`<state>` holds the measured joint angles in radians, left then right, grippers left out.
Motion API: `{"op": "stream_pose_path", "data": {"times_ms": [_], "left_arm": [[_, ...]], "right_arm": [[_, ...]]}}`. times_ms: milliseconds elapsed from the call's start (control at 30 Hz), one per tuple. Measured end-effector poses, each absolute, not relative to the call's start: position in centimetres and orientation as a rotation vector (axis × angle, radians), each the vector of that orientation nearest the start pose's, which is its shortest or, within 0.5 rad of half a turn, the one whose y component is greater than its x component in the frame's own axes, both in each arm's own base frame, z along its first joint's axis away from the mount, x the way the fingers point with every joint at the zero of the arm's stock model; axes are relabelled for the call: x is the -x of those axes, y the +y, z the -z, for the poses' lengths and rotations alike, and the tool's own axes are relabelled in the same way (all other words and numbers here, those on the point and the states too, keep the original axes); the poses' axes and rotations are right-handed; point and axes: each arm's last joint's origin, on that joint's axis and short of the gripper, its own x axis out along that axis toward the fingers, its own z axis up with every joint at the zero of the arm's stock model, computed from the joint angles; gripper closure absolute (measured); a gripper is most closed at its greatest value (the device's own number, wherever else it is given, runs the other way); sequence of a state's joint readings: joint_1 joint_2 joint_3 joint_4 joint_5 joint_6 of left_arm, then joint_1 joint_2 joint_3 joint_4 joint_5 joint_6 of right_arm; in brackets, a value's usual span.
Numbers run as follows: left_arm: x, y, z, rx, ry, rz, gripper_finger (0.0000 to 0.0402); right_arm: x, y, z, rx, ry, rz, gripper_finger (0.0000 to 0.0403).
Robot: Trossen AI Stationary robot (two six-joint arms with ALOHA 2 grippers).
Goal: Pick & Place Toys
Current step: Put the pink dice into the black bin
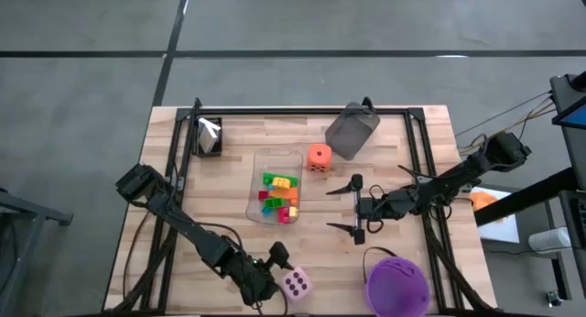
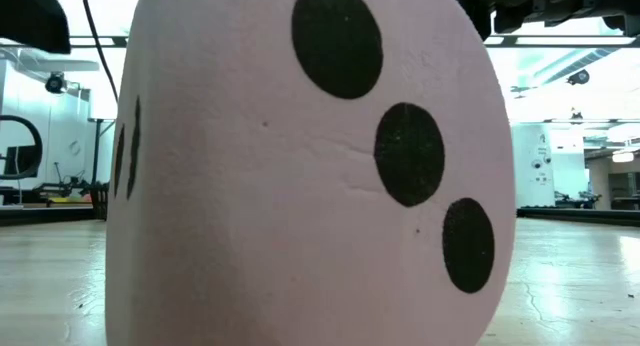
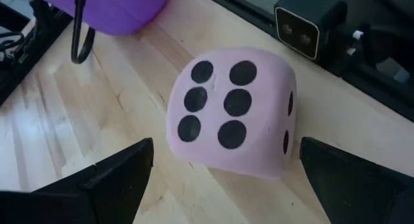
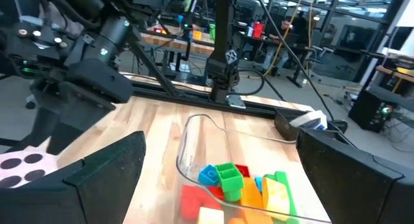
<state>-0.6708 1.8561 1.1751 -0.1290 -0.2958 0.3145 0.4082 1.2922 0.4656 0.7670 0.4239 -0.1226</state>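
Observation:
A pink die with black dots (image 1: pixel 296 283) rests on its underside on the table near the front edge; it fills the low view (image 2: pixel 310 176). My left gripper (image 1: pixel 275 273) is open just left of it, its fingers apart on either side in the left wrist view, die (image 3: pixel 229 111) between and beyond them, untouched. My right gripper (image 1: pixel 355 205) is open right of the clear tray (image 1: pixel 276 156), which holds green, yellow, red bricks (image 4: pixel 236 185). An orange die (image 1: pixel 319 157) sits on the table right of the tray.
A purple bucket (image 1: pixel 396 283) stands at the front right, close to the pink die. A grey bin (image 1: pixel 352 130) sits at the back, and a dark box with white cards (image 1: pixel 208 134) at the back left. A black frame rail (image 1: pixel 302 111) runs along the far edge.

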Motion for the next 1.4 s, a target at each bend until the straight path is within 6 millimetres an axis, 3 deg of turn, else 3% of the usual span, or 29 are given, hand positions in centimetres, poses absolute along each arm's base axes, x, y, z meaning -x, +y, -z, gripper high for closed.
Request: {"op": "stream_pose_path", "data": {"times_ms": [300, 433, 800, 1133, 1400], "left_arm": [[-31.3, -23.9, -17.8, -0.649, 0.640, 0.493, 0.0013], [-32.2, -24.5, -16.6, -0.641, 0.664, 0.551, 0.0013], [-34.4, -22.6, -16.9, -0.625, 0.684, 0.516, 0.0033], [-35.3, -21.3, -15.9, -0.605, 0.729, 0.472, 0.0143], [-35.3, -21.1, -15.6, -0.653, 0.743, 0.421, 0.0322]], "right_arm": [[-23.6, 8.8, -21.2, 0.148, 0.058, 0.046, 0.0005], [-23.6, 8.7, -21.2, 0.149, 0.060, 0.067, 0.0005], [-23.6, 8.7, -21.2, 0.154, 0.063, 0.070, 0.0004], [-23.6, 8.6, -21.1, 0.156, 0.066, 0.070, 0.0004], [-23.6, 8.7, -21.1, 0.157, 0.067, 0.070, 0.0004]]}}
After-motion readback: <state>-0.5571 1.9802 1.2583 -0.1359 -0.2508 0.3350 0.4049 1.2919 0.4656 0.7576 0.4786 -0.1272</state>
